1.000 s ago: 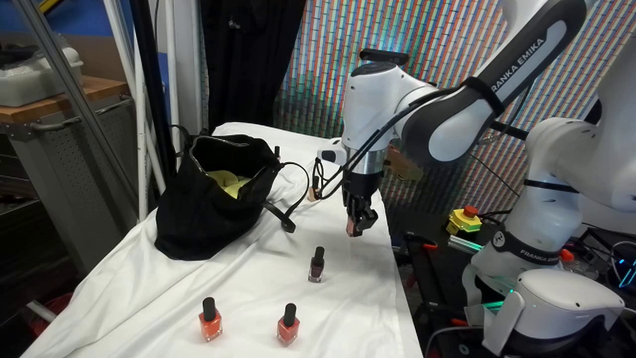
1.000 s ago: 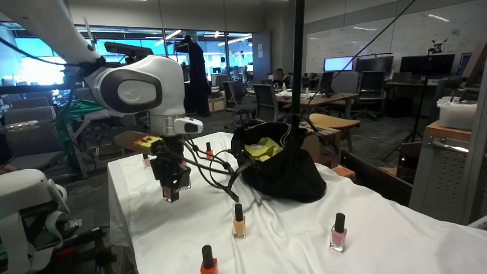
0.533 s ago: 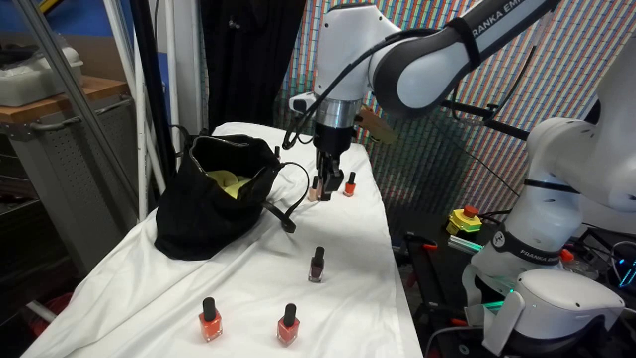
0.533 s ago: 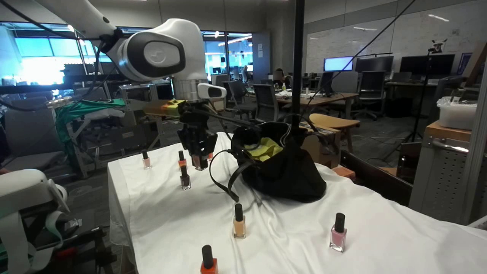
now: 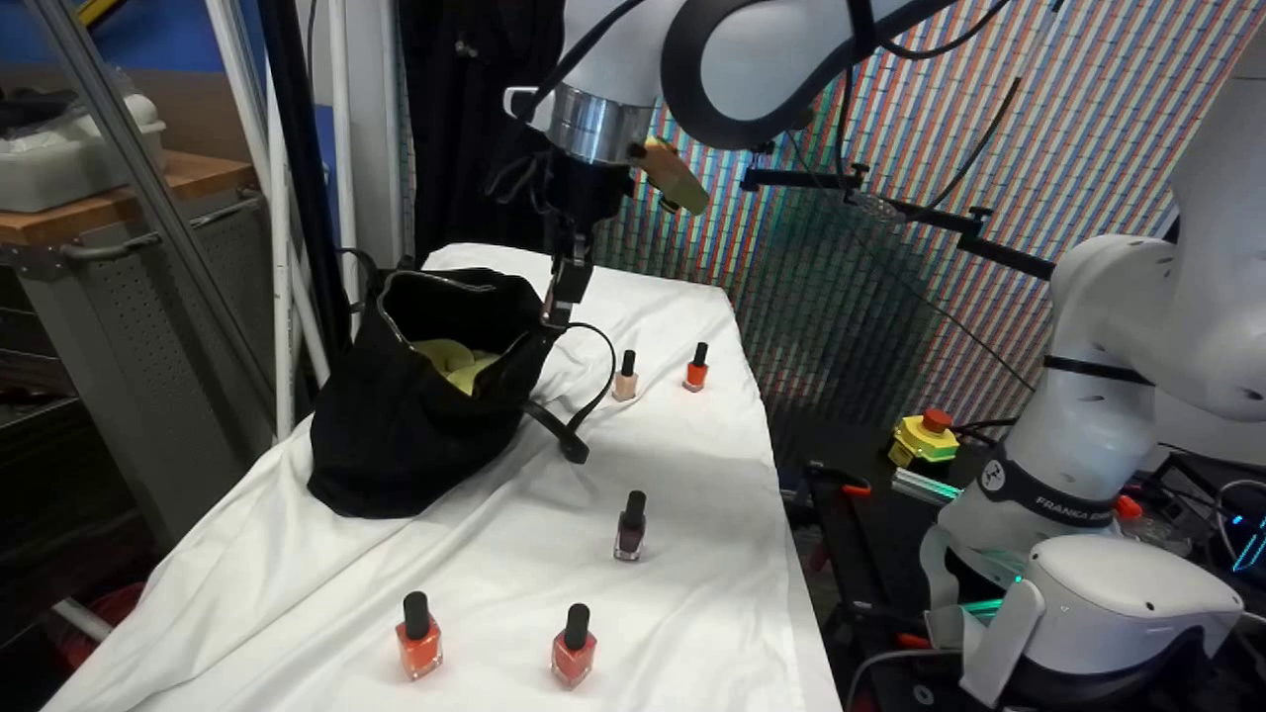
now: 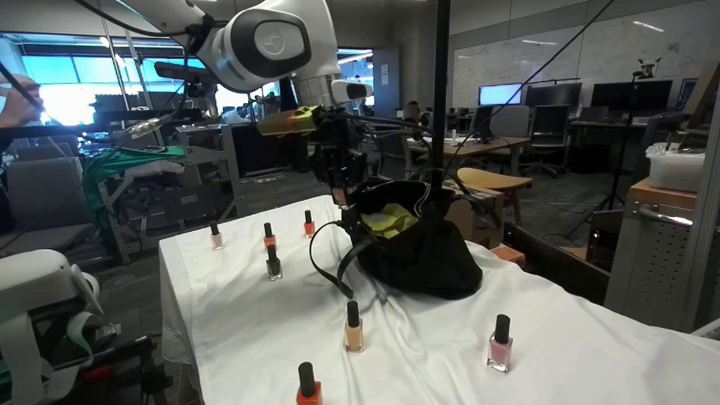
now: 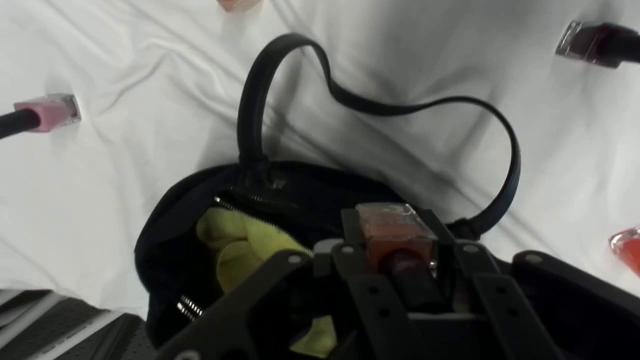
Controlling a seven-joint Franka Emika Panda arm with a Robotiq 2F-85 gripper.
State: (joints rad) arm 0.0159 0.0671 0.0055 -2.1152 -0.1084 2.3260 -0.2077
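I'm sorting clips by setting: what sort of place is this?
Probably a robotics lab in an office space: there's a robot arm, a whiteboard and a lit monitor.

In an exterior view, overexposed windows (image 6: 67,101) glare blue-white amid dimness; in the wrist view, my fingers (image 7: 357,270) look dark and soft-edged above gray-shadowed white cloth (image 7: 100,200).

Bluish windows (image 6: 50,67) glow behind grey chairs (image 6: 45,188) (dark floor (image 6: 270,197) below).
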